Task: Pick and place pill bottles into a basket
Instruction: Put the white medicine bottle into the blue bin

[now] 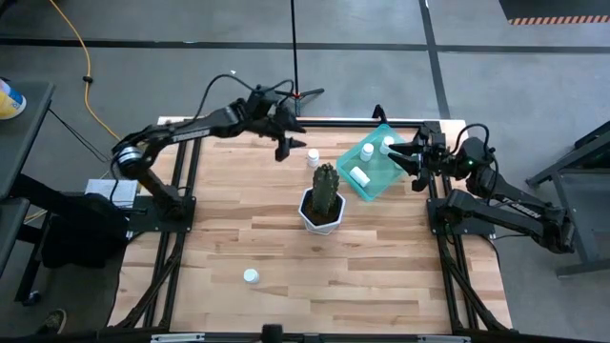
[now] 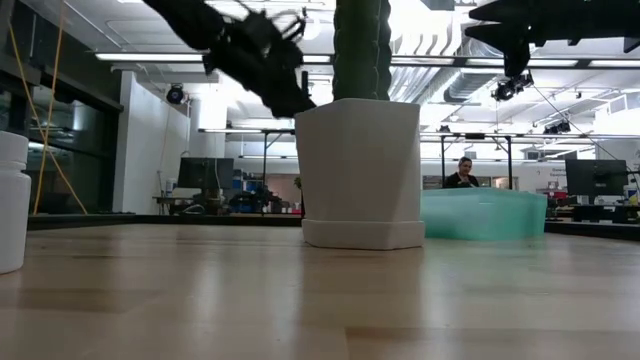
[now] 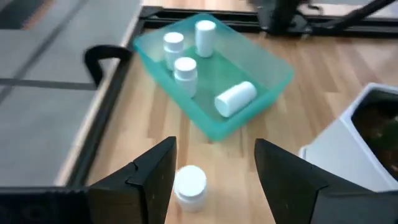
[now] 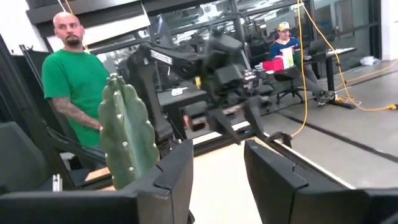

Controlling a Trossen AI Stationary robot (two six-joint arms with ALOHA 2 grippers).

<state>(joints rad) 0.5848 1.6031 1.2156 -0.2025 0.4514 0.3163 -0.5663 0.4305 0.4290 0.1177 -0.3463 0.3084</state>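
Now, my left fingers (image 3: 152, 180): spreading wide, straddling a standing pill bottle (image 3: 189, 184) at the frame's bottom centre, so I can close on its sides.
Left gripper (image 1: 284, 143): hovering upper centre of the overhead frame, beside that bottle.
Right gripper (image 1: 416, 162): idling with fingers parted at the upper right, just past the basket's edge, holding nothing.
Basket (image 3: 273, 65): sitting top centre, already holding four pill bottles, one lying down.
Stray bottle (image 1: 251, 276): waiting lower left, well apart.
Cactus pot (image 1: 321, 215): standing mid-frame, something I judge worth steering around.
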